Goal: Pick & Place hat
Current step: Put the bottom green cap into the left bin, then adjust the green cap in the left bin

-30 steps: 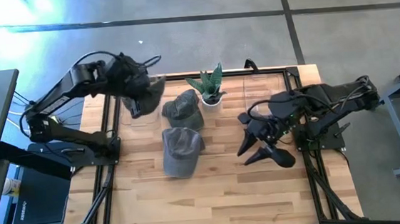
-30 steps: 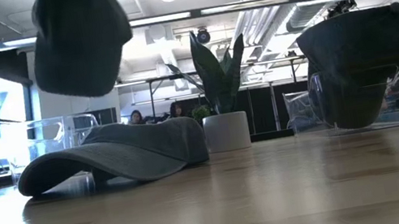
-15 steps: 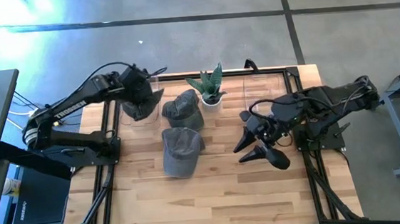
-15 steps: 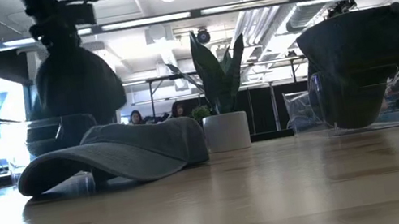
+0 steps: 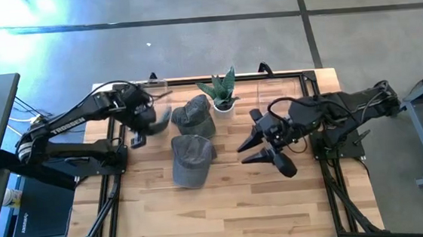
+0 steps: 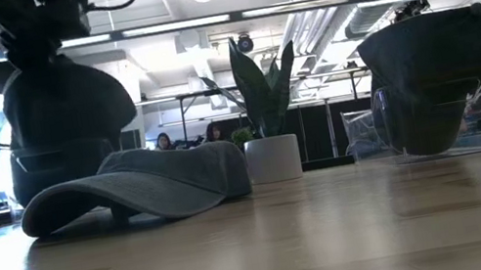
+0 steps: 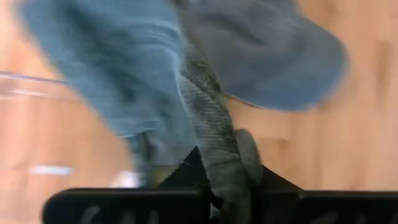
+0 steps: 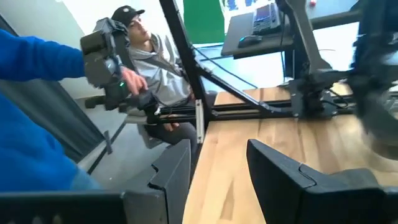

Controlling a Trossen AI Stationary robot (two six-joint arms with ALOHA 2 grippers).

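My left gripper (image 5: 138, 128) is at the table's far left, shut on a dark grey hat (image 5: 157, 120) that hangs low beside a clear stand (image 5: 152, 89). In the low view this hat (image 6: 68, 111) covers the stand; whether they touch I cannot tell. A second hat (image 5: 193, 114) lies left of the plant. A third (image 5: 192, 159) rests on its brim and crown in mid-table. In the low view, one more dark hat (image 6: 441, 60) sits on a clear stand. My right gripper (image 5: 247, 138) hovers open right of centre, with nothing between its fingers (image 8: 171, 171). My left gripper pinches a narrow fold of the hat's grey cloth (image 7: 214, 134) between its two fingers, by the hat's rim. The fingers slant down from above. The crown and the brim (image 7: 273, 56) hang below and beyond them.
A potted plant (image 5: 223, 93) stands at the far middle, with another clear stand (image 5: 277, 90) to its right. Black frame rails run along the table's edges. In the right wrist view, a seated person (image 8: 146, 59) and a blue sleeve (image 8: 31, 106) are beyond the table.
My left gripper has come down and a little toward the near edge, tipping more steeply downward. It has carried the hat from high above the table down to the level of the clear stand. My right gripper has turned a little and shifted slightly left.
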